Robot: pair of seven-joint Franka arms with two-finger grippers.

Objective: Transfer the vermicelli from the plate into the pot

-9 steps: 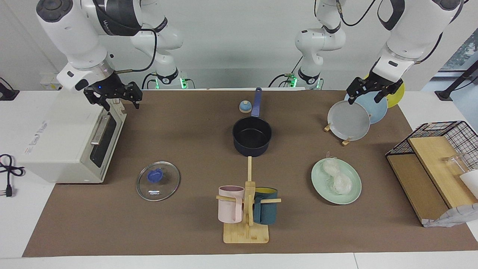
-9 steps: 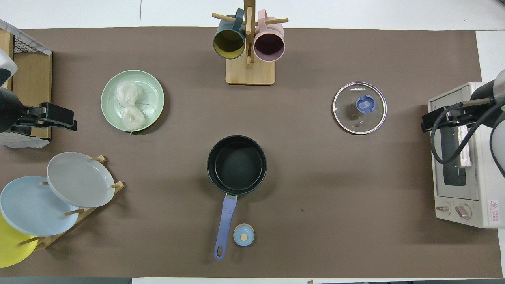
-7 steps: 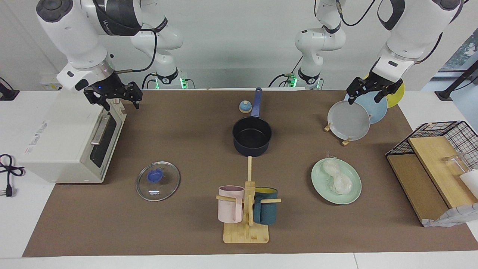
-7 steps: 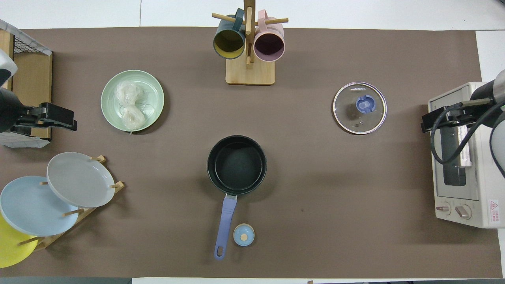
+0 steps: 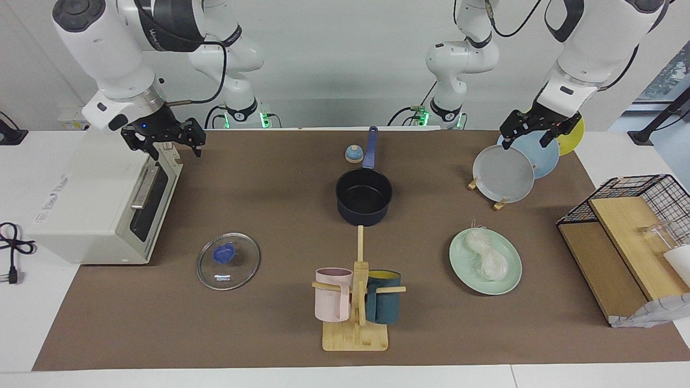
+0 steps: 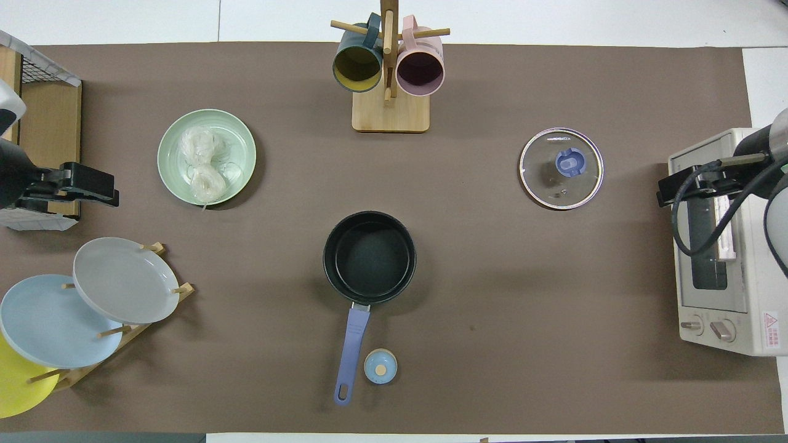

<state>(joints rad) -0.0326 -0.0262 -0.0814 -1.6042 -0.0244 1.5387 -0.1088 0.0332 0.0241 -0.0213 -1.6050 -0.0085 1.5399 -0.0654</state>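
The vermicelli lies as a whitish bundle on the mint-green plate, toward the left arm's end of the table; it also shows in the overhead view on the plate. The dark pot with its blue handle stands mid-table, empty, nearer to the robots than the plate; it also shows from above. My left gripper hangs open and empty over the plate rack. My right gripper hangs open and empty over the toaster oven's front edge.
A rack holds grey, light blue and yellow plates. A toaster oven stands at the right arm's end. A glass lid, a mug tree, a small blue cap and a wire-and-wood shelf are on the table.
My left gripper has barely moved over the plate rack. Nothing else has moved.
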